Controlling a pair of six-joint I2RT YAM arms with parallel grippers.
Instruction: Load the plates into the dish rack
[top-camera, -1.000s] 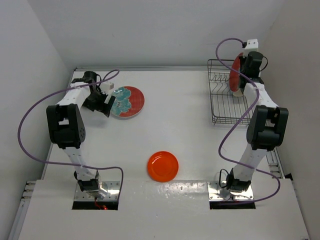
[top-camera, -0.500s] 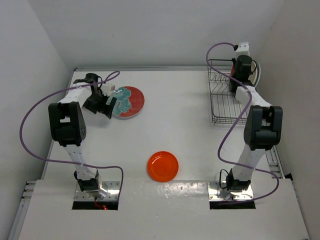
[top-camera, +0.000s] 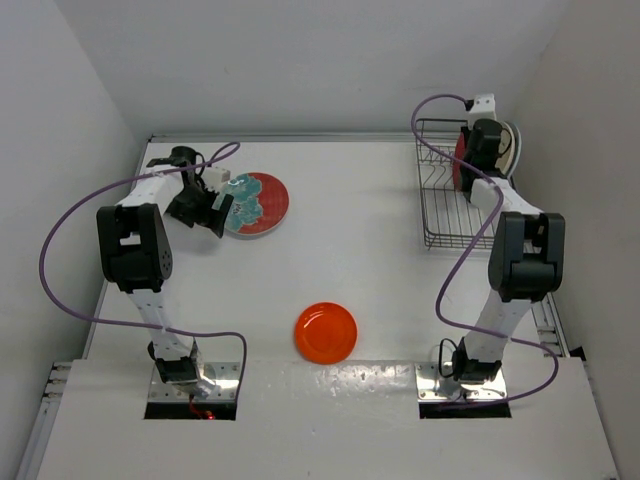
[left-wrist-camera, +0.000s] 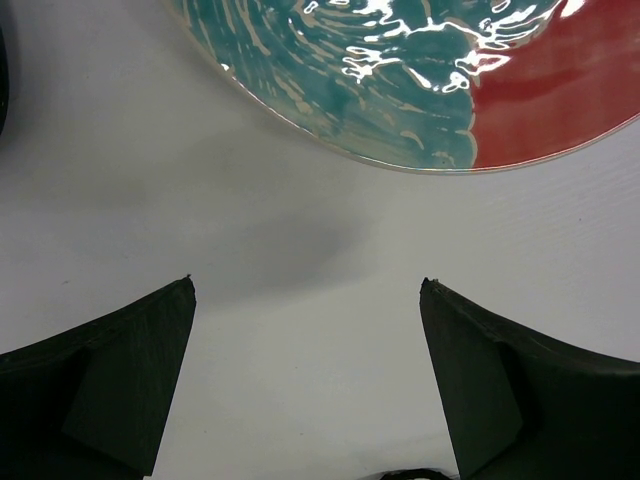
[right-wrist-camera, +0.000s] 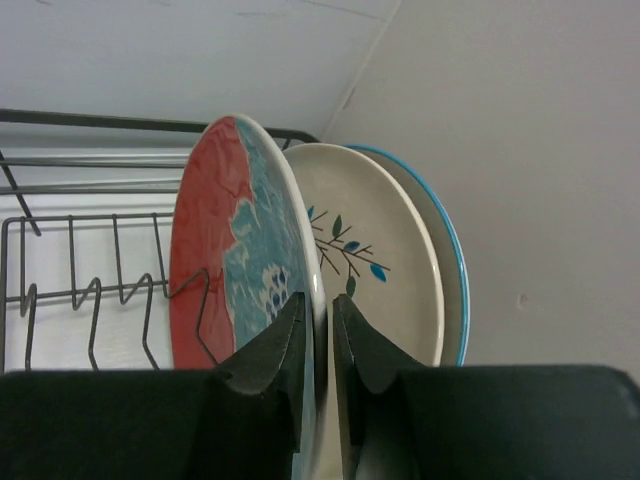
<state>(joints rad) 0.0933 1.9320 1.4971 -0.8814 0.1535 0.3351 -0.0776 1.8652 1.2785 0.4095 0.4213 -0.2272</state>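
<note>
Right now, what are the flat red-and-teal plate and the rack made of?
The flat red-and-teal plate looks like glazed ceramic: bright glints on its smooth, glossy face. The dish rack looks like dark metal wire, thin bent rods, maybe coated.

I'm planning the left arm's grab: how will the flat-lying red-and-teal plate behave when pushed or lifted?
The red-and-teal plate shows bright glare, so probably slippery. It looks rigid, likely ceramic: breakable if dropped. Flat on the table, it would probably slide, not tip.
</note>
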